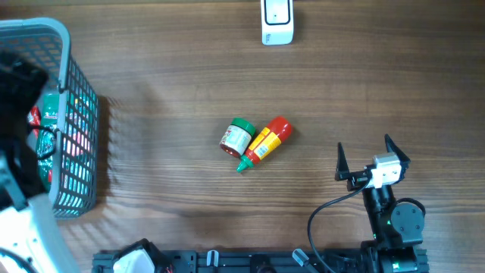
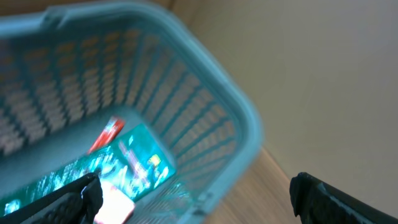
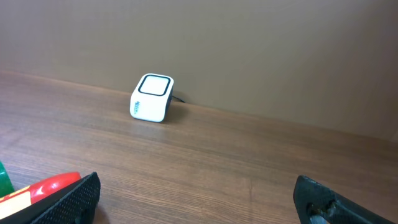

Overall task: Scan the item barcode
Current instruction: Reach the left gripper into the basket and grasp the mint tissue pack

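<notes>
Wood table (image 1: 167, 76), mid-frame: squeeze bottle (image 1: 265, 142) lying against jar (image 1: 237, 136). Probably light, slick plastic, prone to rolling. Best gripped across mid-body, label clear. Right gripper (image 1: 364, 144) lower right, spread wide, empty; left gripper (image 2: 196, 183) likewise, over basket (image 1: 76, 91).

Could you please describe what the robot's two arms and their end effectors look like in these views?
The right end effector has two black tapering fingers, a white and grey block behind them, and a black cable looping beside the black right arm. The left end effector also has matte black fingers; the left arm looks partly white.
</notes>
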Controlling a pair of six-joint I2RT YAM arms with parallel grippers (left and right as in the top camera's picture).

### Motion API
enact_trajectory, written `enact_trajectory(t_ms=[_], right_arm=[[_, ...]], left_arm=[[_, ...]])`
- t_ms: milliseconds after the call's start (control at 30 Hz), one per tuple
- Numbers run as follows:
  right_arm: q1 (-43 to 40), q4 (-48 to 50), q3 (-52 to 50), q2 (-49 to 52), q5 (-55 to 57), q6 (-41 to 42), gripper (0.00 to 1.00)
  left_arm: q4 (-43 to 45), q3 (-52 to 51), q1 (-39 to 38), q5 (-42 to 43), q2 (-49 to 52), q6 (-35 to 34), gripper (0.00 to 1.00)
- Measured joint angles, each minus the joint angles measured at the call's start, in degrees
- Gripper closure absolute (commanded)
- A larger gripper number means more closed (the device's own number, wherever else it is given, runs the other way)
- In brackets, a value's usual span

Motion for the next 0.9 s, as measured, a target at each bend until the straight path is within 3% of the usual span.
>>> enact_trajectory(t_ms=[233,500,767,900], right_arm=[[0.0,0.0,0.0,0.0,0.0,0.0,0.00],[0.0,0.0,0.0,0.0,0.0,0.0,0.00],[0.0,0.0,0.0,0.0,0.0,0.0,0.00],[0.0,0.0,0.0,0.0,0.0,0.0,0.00]], left_arm=[[-8.1,0.0,11.1,4.8,11.0,-15.0,0.00],[-17.2,-2.2,13.0,6.3,22.0,-36.6,0.00],[-14.6,-10.9,13.0,5.6,25.1,-41.6,0.04],[-11.1,-17.9,13.0,4.9,25.4,-42.0,0.00]])
